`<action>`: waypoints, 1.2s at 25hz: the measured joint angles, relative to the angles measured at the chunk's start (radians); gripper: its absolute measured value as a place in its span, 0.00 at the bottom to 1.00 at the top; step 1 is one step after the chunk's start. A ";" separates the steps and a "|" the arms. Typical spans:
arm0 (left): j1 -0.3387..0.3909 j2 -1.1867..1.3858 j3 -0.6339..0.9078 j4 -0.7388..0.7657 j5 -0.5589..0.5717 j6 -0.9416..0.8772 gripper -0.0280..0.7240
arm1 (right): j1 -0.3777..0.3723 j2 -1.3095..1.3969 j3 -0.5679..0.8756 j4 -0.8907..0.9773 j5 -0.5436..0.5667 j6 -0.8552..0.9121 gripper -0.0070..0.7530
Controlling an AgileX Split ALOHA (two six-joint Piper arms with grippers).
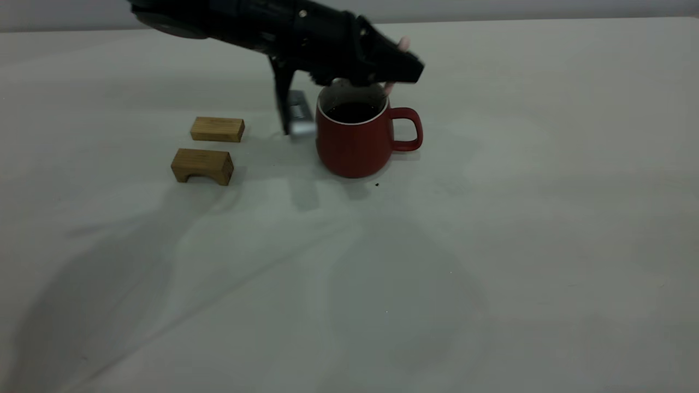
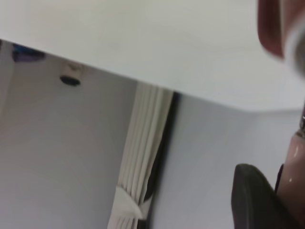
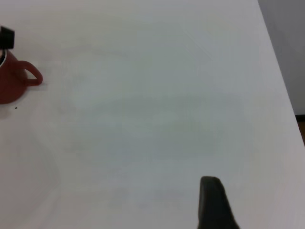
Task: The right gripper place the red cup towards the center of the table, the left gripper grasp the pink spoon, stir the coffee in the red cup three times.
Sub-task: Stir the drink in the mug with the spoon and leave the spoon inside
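The red cup (image 1: 355, 143) stands on the table (image 1: 491, 218) at the centre, towards the back, its handle pointing right. Dark coffee (image 1: 352, 112) shows inside it. My left gripper (image 1: 396, 65) reaches in from the upper left and hovers over the cup's rim, shut on the pink spoon (image 1: 389, 87). The spoon's pink handle sticks out above and below the claw, and its bowl is hidden. In the left wrist view the pink spoon (image 2: 295, 176) lies against a black finger (image 2: 252, 200), with the cup (image 2: 269, 28) blurred beyond. My right gripper (image 3: 212, 205) hangs far to the cup's (image 3: 12, 83) right.
Two small wooden blocks (image 1: 217, 129) (image 1: 202, 165) lie left of the cup. A silver-grey piece of the left arm (image 1: 300, 115) hangs just beside the cup's left wall. The table's right edge (image 3: 281, 86) shows in the right wrist view.
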State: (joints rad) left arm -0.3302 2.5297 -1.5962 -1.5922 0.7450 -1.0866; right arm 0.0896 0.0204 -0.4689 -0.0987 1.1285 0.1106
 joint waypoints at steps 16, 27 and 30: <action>-0.010 -0.003 0.003 -0.122 -0.058 0.184 0.22 | 0.000 0.000 0.000 0.000 0.000 0.000 0.66; 0.092 -0.002 0.003 0.052 0.049 0.046 0.22 | 0.000 0.000 0.000 0.000 0.000 0.000 0.66; 0.091 -0.002 0.003 -0.013 -0.012 0.068 0.22 | 0.000 0.000 0.000 0.000 0.000 0.000 0.66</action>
State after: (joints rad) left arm -0.2395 2.5275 -1.5930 -1.6056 0.7326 -1.0189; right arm 0.0896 0.0204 -0.4689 -0.0987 1.1285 0.1106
